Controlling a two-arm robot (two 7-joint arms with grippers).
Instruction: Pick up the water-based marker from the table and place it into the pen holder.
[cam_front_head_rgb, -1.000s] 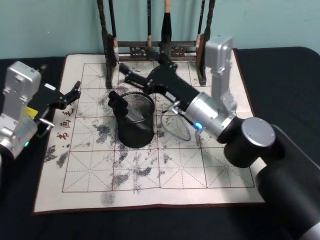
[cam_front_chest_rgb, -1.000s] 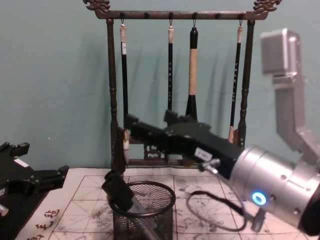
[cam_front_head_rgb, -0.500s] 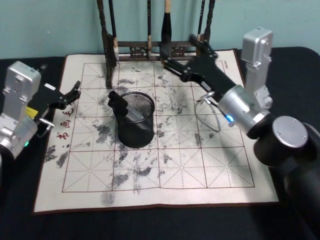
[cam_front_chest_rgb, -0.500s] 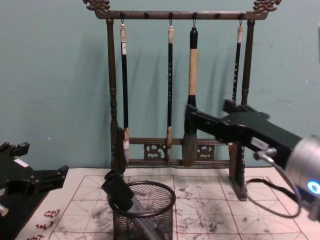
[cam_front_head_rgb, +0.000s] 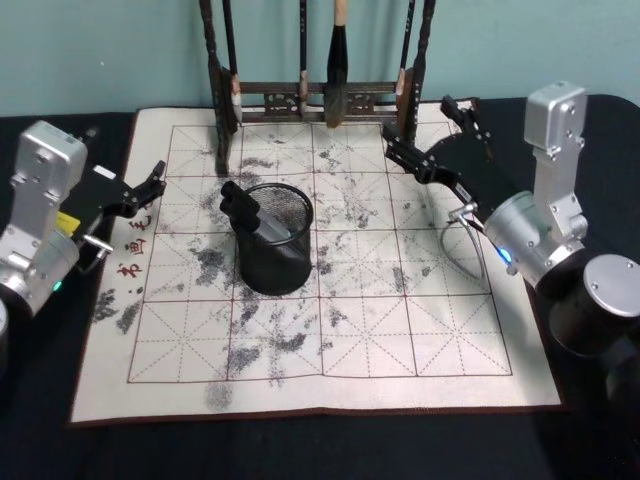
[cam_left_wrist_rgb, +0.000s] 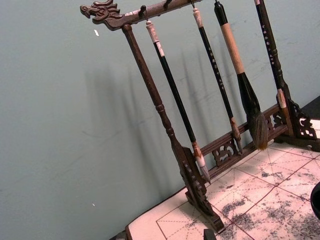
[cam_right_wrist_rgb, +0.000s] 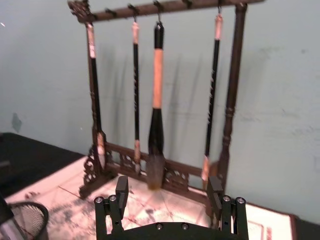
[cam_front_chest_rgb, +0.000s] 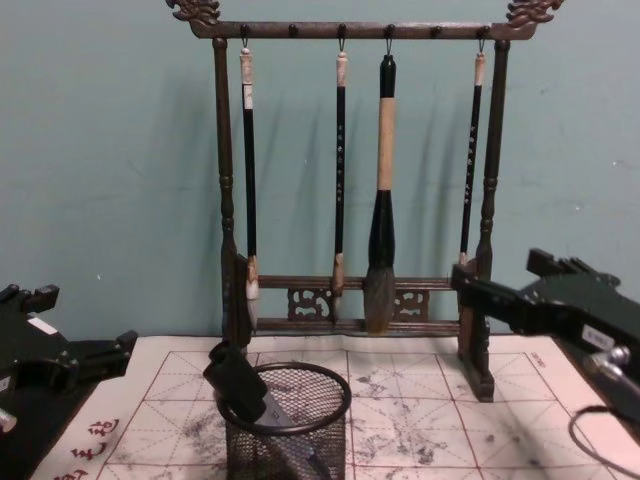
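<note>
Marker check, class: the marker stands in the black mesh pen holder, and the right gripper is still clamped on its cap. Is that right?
Not quite. The marker does stand in the pen holder, but the right gripper is off it: the head view shows it open and empty over the mat's right side, near the brush rack.

Round black wire-mesh pen holder (cam_front_head_rgb: 274, 243) with a smooth solid metal rim; pale matt paper-like practice mat (cam_front_head_rgb: 400, 330) printed with a red grid and blotched with ink; dark carved wooden brush rack (cam_front_chest_rgb: 227, 200); black matt tabletop (cam_front_head_rgb: 300, 445).
</note>
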